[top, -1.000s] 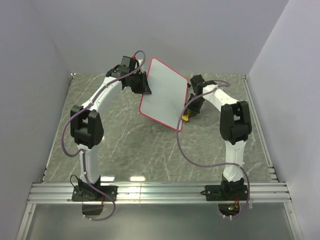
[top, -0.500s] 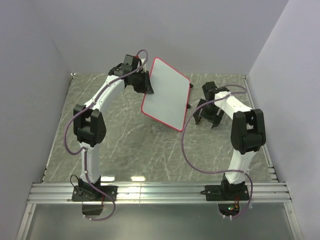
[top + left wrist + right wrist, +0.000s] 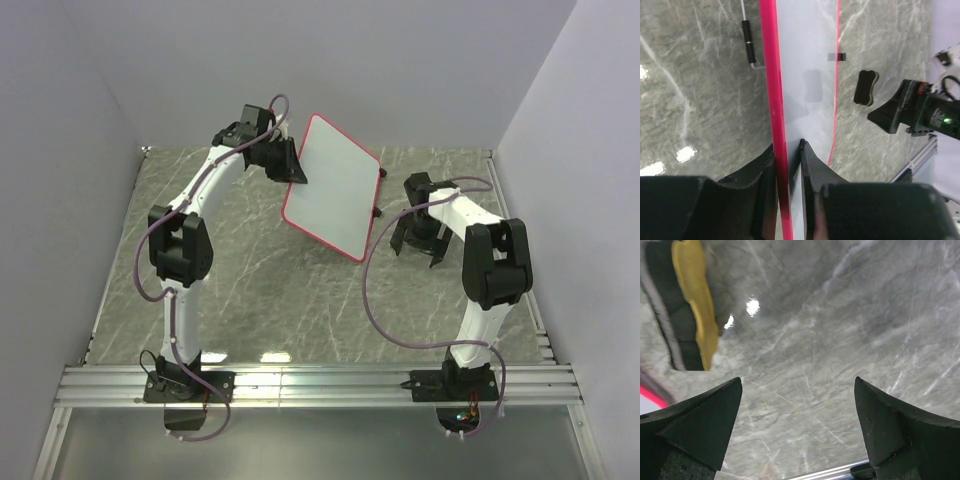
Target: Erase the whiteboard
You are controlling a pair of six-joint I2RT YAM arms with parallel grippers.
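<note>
Whiteboard stands tilted, its edge clamped between left jaws.

**Soft, even light, with glints on the stone**

The overhead view is bright, sharp and almost shadowless, with two pale glare patches on the table near its front edge. Both wrist views show small white glints on the stone. The whiteboard carries faint grey reflections. The left fingers and right fingers look dark and blurred.
</note>
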